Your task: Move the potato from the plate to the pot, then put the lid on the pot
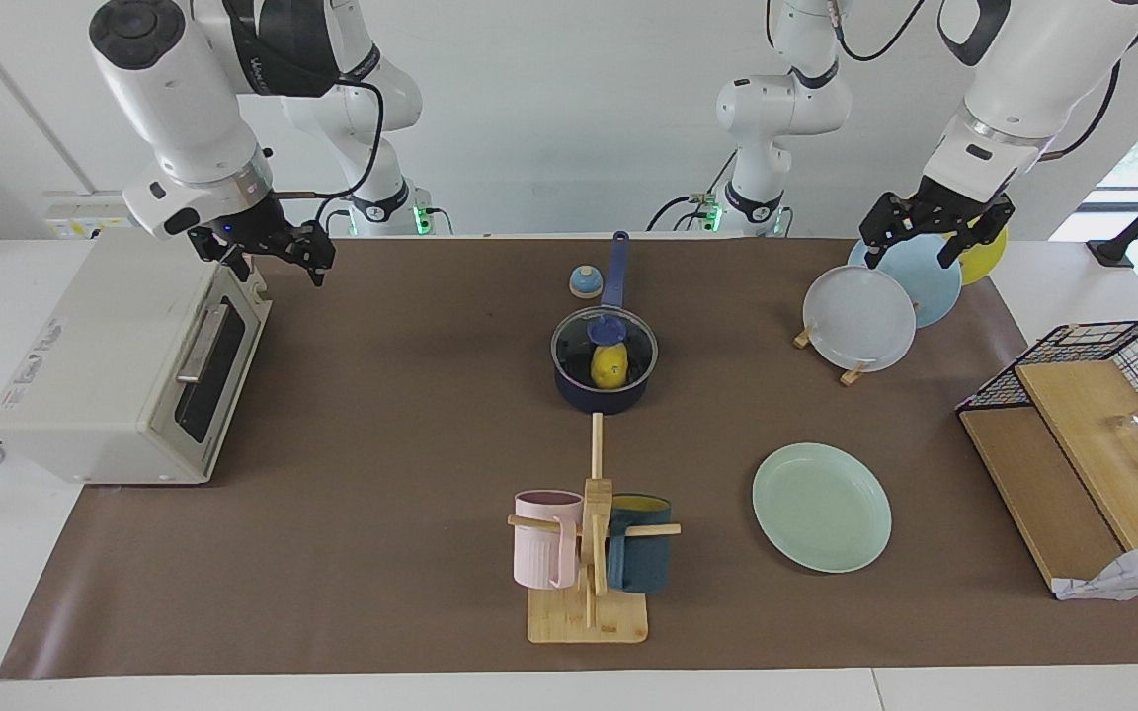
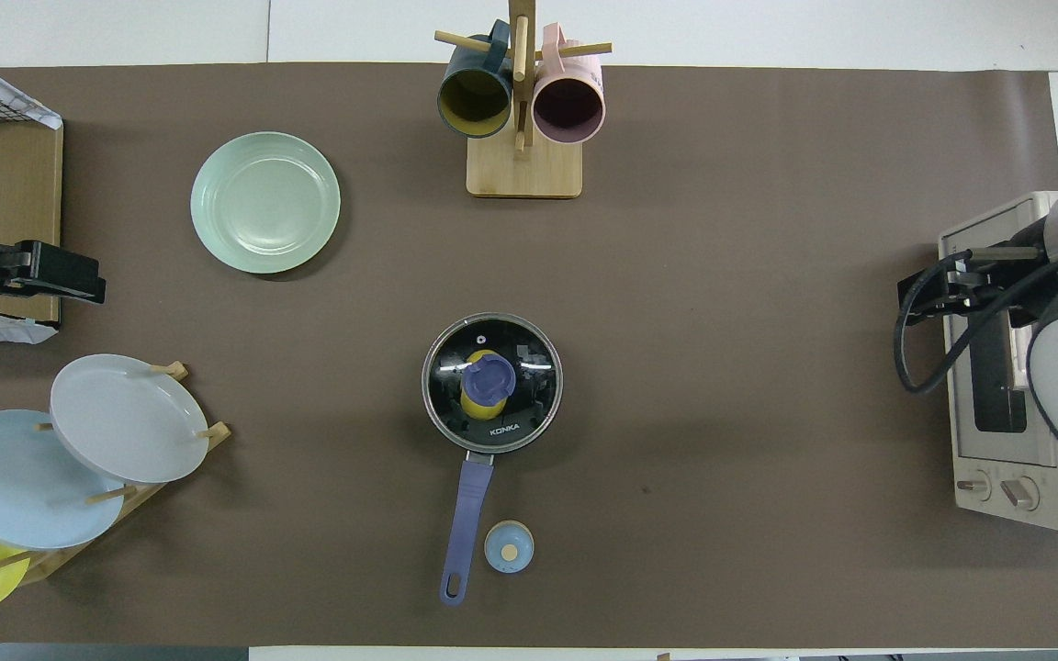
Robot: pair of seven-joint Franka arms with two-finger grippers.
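Observation:
The dark navy pot (image 1: 589, 397) stands mid-table, its long blue handle pointing toward the robots. The clear glass lid (image 1: 574, 346) with its blue knob (image 1: 607, 326) sits on the pot. The yellow potato (image 1: 609, 367) shows through the glass, inside the pot. The mint-green plate (image 1: 821, 506) lies bare, farther from the robots and toward the left arm's end. My left gripper (image 1: 910, 255) is open, raised near the plate rack. My right gripper (image 1: 278, 272) is open, raised over the toaster oven's edge. In the overhead view I see the lid (image 2: 529, 367), the potato (image 2: 476, 402) and the plate (image 2: 264, 202).
A toaster oven (image 1: 124, 365) stands at the right arm's end. A plate rack (image 1: 875, 306) with grey, light-blue and yellow plates and a wire-and-wood shelf (image 1: 1083, 444) stand at the left arm's end. A mug rack (image 1: 589, 553) stands farther out. A small blue-and-tan dome (image 1: 585, 282) sits beside the pot's handle.

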